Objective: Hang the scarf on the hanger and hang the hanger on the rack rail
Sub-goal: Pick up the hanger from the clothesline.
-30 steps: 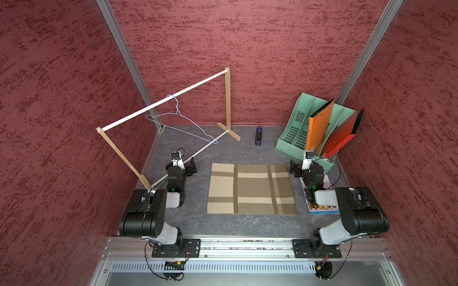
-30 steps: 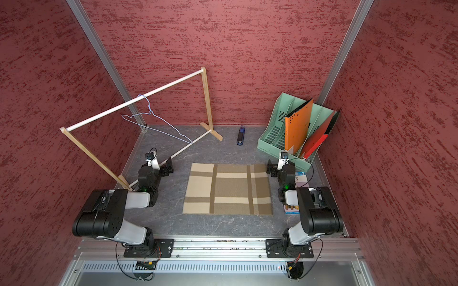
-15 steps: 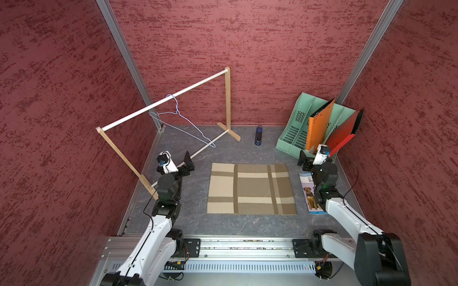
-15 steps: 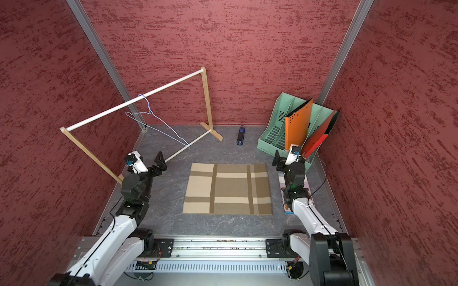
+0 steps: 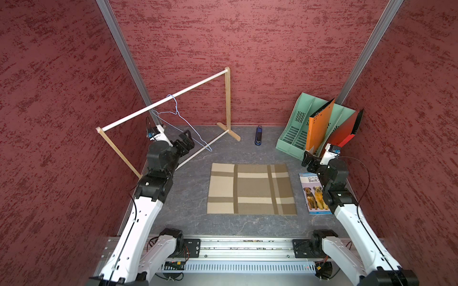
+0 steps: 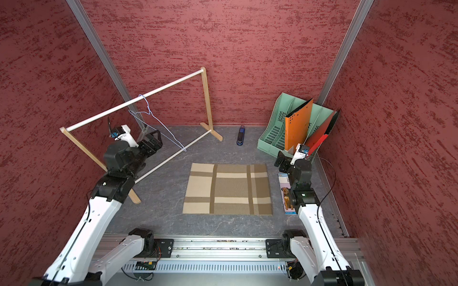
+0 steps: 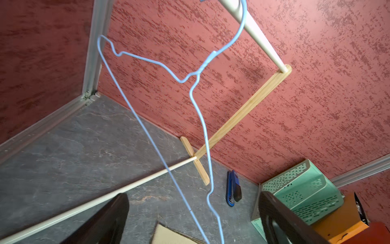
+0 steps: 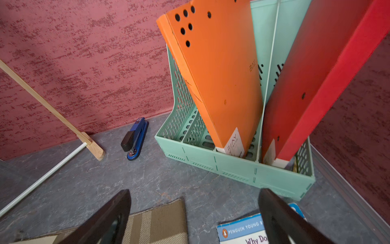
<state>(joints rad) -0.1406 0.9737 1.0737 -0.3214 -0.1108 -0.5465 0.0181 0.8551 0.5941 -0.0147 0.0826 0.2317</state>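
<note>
The scarf (image 5: 251, 189) (image 6: 226, 189) lies flat and folded square on the grey floor between my arms; its corners show in the left wrist view (image 7: 166, 234) and the right wrist view (image 8: 156, 224). The light-blue wire hanger (image 5: 176, 112) (image 6: 148, 112) (image 7: 198, 74) hangs by its hook from the rack's white top rod. My left gripper (image 5: 187, 138) (image 6: 153, 140) (image 7: 193, 194) is raised just before the hanger's lower end, open, the wires running past between its fingers untouched. My right gripper (image 5: 309, 161) (image 6: 281, 161) (image 8: 194, 191) hovers open and empty off the scarf's far right corner.
The wooden rack (image 5: 227, 99) with white rods stands at the back left. A blue stapler (image 5: 258, 135) lies by the back wall. A green file holder (image 5: 295, 128) with orange and red folders fills the back right corner. A dog-picture book (image 5: 311, 195) lies under my right arm.
Both arms have unfolded and stretched forward. The left gripper has risen toward the hanger, and the right gripper has moved back toward the file holder. The scarf has not moved.
</note>
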